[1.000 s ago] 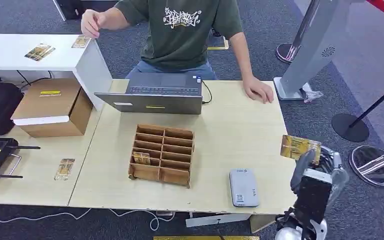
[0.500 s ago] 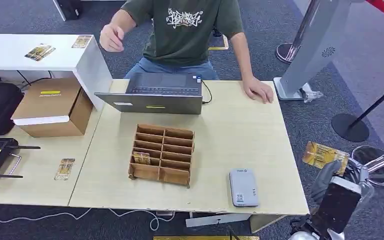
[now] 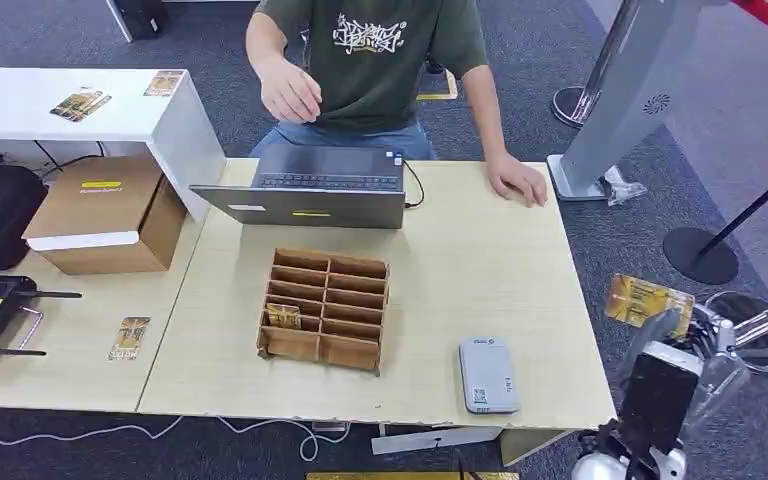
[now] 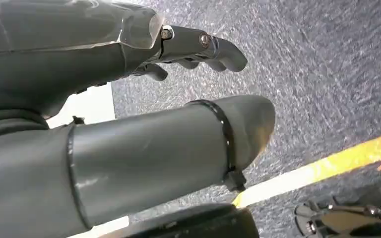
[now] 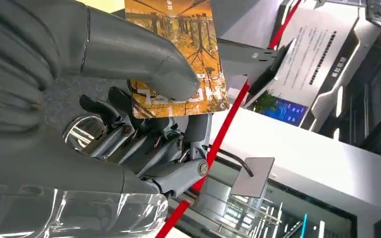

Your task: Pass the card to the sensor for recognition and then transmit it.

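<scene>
The right hand [image 3: 695, 345] pinches the card [image 3: 648, 300] between thumb and fingers, well right of the sensor [image 3: 487, 374] on the table [image 3: 480, 270], face free for reading. The left hand [image 4: 188, 49] holds nothing, fingers loosely apart.

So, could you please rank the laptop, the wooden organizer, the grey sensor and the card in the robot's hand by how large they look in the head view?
1. laptop
2. wooden organizer, nearly as large
3. grey sensor
4. card, held by the right hand; it sits nearer the camera, so its true size against the sensor is unsure.
</scene>
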`<state>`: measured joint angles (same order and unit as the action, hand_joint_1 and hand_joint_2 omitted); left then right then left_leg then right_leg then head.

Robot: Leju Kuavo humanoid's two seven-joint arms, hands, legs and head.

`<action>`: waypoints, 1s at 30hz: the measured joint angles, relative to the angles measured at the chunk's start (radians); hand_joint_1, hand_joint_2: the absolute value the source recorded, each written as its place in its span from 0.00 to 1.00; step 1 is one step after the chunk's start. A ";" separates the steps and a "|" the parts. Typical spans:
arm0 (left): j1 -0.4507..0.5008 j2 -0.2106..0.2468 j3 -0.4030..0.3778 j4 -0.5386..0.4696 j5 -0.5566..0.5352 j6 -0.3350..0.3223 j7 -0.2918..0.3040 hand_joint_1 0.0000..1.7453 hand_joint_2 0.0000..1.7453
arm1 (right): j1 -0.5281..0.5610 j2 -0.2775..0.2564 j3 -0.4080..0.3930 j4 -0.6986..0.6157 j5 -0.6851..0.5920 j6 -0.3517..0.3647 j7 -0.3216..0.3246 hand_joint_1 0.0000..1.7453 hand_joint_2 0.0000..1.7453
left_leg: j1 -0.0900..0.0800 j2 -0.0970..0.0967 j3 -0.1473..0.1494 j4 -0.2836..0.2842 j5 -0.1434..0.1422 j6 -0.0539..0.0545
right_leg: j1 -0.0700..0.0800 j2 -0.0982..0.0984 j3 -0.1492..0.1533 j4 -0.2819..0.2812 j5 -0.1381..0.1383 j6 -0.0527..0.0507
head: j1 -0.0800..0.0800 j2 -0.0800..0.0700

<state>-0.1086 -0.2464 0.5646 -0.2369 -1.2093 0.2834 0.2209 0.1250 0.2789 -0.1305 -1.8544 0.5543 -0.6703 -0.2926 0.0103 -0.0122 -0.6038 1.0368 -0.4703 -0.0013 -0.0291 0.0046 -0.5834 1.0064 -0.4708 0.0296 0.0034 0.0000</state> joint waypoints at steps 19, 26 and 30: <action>-0.010 0.000 -0.018 0.000 -0.043 0.000 -0.024 0.00 0.00 | -0.114 -0.014 0.059 0.079 0.627 0.000 0.121 1.00 1.00 | 0.000 0.000 0.000 0.000 0.000 0.000 | 0.000 0.000 0.001 0.000 0.000 0.000 | 0.000 0.000; -0.024 0.000 -0.039 0.000 -0.055 -0.054 0.002 0.00 0.00 | -0.213 -0.053 0.148 0.165 0.805 0.000 0.230 1.00 1.00 | 0.000 0.000 0.000 0.000 0.000 0.000 | 0.000 0.000 0.001 0.000 0.001 0.000 | 0.000 0.000; -0.026 0.000 -0.044 0.000 -0.055 -0.054 0.003 0.00 0.00 | -0.253 -0.080 0.184 0.210 0.856 0.000 0.259 1.00 1.00 | 0.000 0.000 0.000 0.000 0.000 0.000 | 0.000 0.000 0.000 0.000 0.000 0.000 | 0.000 0.000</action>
<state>-0.1350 -0.2468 0.5207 -0.2369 -1.2642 0.2296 0.2235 -0.1281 0.1987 0.0531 -1.6441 1.4108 -0.6703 -0.0331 0.0103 -0.0121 -0.6034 1.0369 -0.4699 -0.0017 -0.0291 0.0048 -0.5829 1.0065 -0.4703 0.0297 0.0034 0.0000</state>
